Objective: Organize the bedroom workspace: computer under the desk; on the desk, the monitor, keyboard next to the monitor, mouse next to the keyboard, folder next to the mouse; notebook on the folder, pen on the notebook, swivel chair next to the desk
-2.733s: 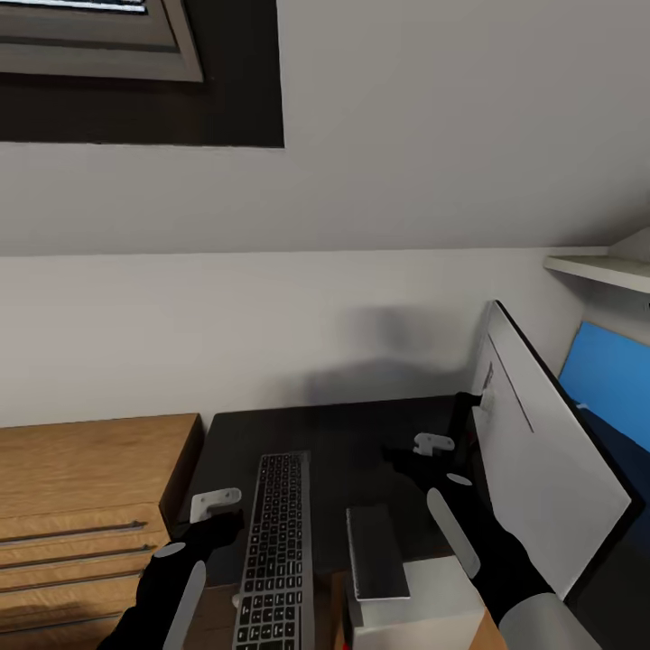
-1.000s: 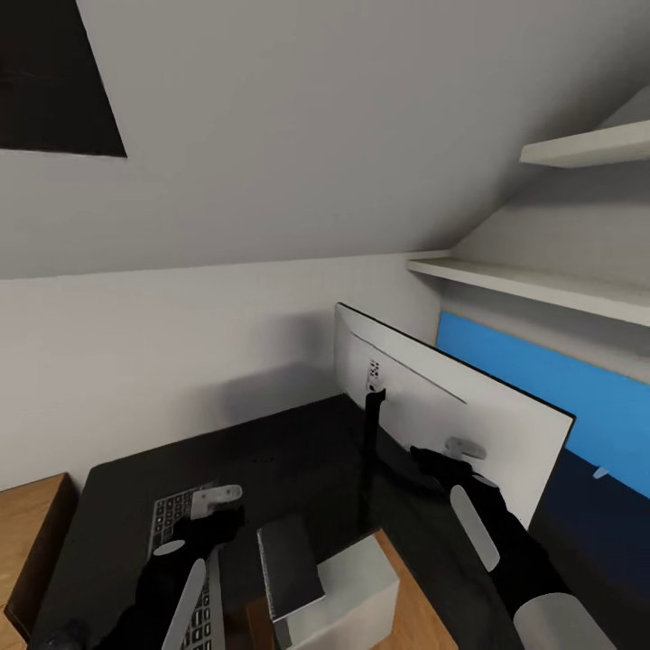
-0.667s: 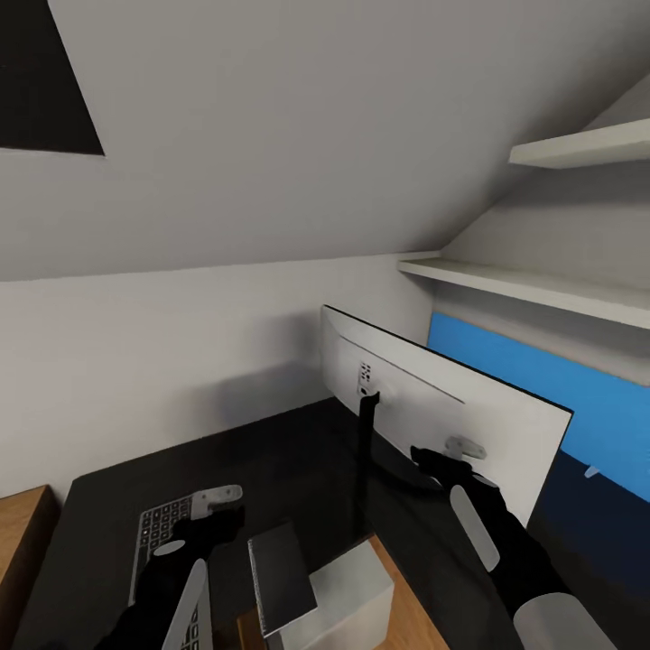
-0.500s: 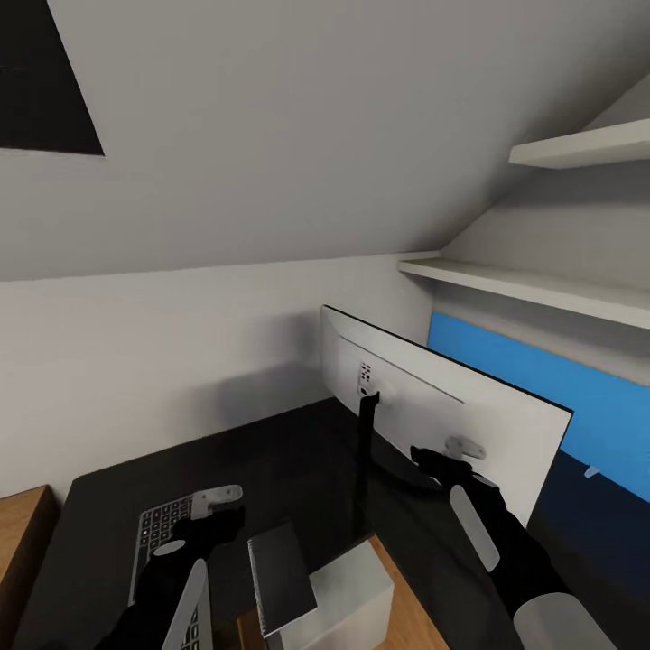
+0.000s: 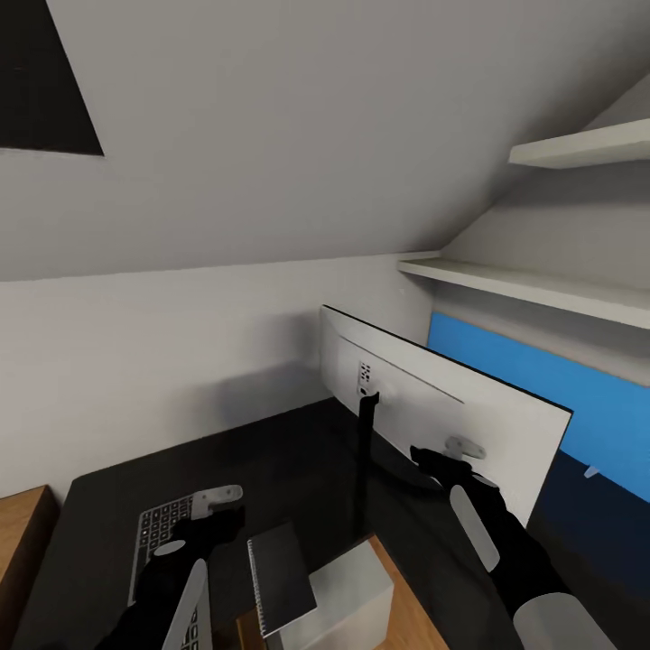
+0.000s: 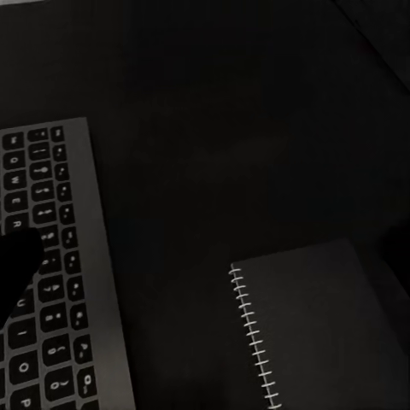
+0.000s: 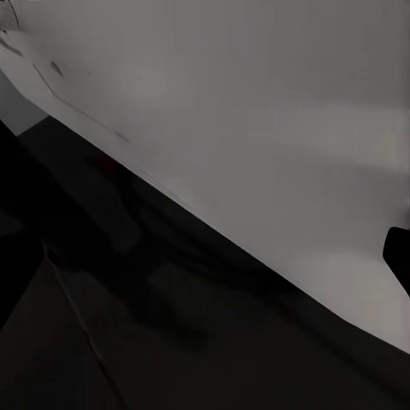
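The monitor (image 5: pixel 424 406) stands on the black desk (image 5: pixel 271 460) with its white back toward me, and that back also shows in the right wrist view (image 7: pixel 256 111). My right gripper (image 5: pixel 449 451) hovers open just beside the monitor's lower back edge, one dark finger (image 7: pixel 398 256) showing. The grey keyboard (image 5: pixel 162 525) lies on the desk at lower left, partly under my left arm. My left gripper (image 5: pixel 219 504) hangs open above the keyboard (image 6: pixel 51 273), holding nothing. A grey spiral notebook (image 5: pixel 282 578) lies right of the keyboard, also seen from the left wrist (image 6: pixel 316 333).
A white box-shaped object (image 5: pixel 357 587) sits on something wooden at the near edge, beside the notebook. Two white wall shelves (image 5: pixel 524 284) and a blue panel (image 5: pixel 560 388) lie behind the monitor. A wooden unit (image 5: pixel 23 515) adjoins the desk's left end. The ceiling slopes low overhead.
The view swung to the right, bringing the monitor's back toward the middle and the shelves into view, then settled. Over the last half second nothing has moved.
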`<state>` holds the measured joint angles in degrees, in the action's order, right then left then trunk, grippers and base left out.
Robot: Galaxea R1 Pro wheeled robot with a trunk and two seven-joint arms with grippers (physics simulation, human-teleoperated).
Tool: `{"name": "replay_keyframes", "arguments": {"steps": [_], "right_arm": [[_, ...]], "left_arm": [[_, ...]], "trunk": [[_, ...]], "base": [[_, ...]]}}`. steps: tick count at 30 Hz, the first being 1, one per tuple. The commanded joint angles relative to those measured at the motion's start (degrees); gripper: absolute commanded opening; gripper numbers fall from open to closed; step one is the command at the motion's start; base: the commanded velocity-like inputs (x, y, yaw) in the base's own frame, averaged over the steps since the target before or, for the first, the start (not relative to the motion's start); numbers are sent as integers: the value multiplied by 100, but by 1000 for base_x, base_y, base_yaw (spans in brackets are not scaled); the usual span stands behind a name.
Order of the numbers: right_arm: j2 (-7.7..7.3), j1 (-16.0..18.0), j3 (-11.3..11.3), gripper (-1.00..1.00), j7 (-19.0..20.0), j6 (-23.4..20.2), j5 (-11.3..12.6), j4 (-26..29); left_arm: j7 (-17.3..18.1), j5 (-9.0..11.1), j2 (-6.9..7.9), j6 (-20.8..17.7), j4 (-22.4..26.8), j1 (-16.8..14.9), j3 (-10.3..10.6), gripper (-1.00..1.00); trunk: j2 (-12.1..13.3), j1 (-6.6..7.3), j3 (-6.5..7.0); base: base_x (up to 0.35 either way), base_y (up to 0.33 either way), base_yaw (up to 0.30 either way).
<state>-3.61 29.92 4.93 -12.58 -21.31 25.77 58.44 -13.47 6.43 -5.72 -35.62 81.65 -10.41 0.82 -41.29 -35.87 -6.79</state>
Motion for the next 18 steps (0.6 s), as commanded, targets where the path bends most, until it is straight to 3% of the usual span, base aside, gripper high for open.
{"name": "replay_keyframes", "arguments": {"steps": [1,7,18], "right_arm": [[-8,5,24,100,-60,-15,51,9],[-9,5,25,100,-60,-16,50,9],[-9,5,25,100,-58,-15,50,9]], "left_arm": [[-51,61,0,-20,6,-4,6,100],[-51,57,0,-4,-8,-4,6,100],[-46,60,0,-12,-17,-4,6,100]], "trunk": [[-8,-2,-10],[-8,-2,-10],[-8,-2,-10]], "base": [[19,-51,0],[151,-147,0],[7,-7,0]]}}
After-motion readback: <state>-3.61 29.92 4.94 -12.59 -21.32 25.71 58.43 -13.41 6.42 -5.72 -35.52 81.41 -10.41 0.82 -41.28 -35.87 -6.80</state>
